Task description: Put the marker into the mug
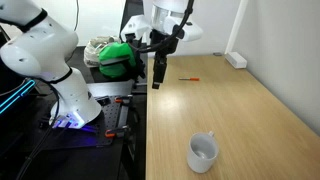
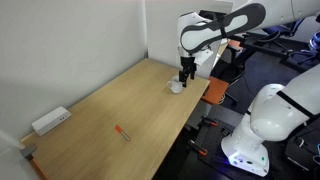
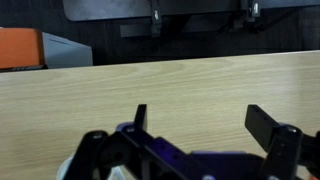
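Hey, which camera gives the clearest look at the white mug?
An exterior view shows the mug best: close to the camera, whole, upright, opening visible. In an exterior view the mug is small and distant, seen just beside the pincer. The wrist view gives at most a pale sliver at its bottom edge; unclear.

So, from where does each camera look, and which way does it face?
Exterior view: sits at the table end near the mug, looks along it toward the marker and white box; shows the arm and gripper.
Exterior view: sits at the opposite end by the white box, looks back toward the mug; shows arm and gripper.
Wrist view: sits on the wrist, looks down at the table; shows the open fingers.
Shared: both exterior views show mug, marker, white box, gripper.
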Robot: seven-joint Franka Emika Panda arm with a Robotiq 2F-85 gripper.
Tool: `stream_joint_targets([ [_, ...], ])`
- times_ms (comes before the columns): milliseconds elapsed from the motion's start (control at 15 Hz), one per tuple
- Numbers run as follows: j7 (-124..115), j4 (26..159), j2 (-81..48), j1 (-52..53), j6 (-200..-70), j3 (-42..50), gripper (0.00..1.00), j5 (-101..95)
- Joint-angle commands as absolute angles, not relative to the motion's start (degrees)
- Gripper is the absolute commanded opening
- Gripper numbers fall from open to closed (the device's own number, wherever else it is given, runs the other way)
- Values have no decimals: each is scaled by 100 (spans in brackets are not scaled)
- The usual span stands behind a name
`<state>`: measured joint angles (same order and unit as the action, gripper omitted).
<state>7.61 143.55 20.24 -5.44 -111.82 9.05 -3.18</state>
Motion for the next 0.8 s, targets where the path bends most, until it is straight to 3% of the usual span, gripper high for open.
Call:
stream_joint_targets([
  [0,774,14344,2020,-588,-11166,864,100,-303],
  [733,300,14393,1957,-379,-11683,510,100,-27],
])
